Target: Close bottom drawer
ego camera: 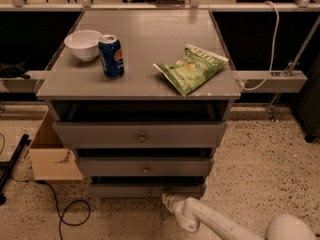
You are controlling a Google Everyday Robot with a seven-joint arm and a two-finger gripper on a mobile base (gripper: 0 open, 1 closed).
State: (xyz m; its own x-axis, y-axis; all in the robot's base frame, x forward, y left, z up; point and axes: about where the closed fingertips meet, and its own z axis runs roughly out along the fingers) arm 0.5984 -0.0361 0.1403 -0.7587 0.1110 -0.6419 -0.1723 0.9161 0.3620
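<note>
**Gripper being brought to the bottom drawer's front**
The gripper (166,199) is being held low by the floor, just before the bottom drawer (120,190). The drawer's slightly protruding panel is lying directly behind the gripper, its long axis running left to right. Open or closed cannot be told.

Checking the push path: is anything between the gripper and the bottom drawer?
Nothing, in the camera view: the gripper sits right at the lower edge of the bottom drawer front, near its middle, with no visible gap.
</note>
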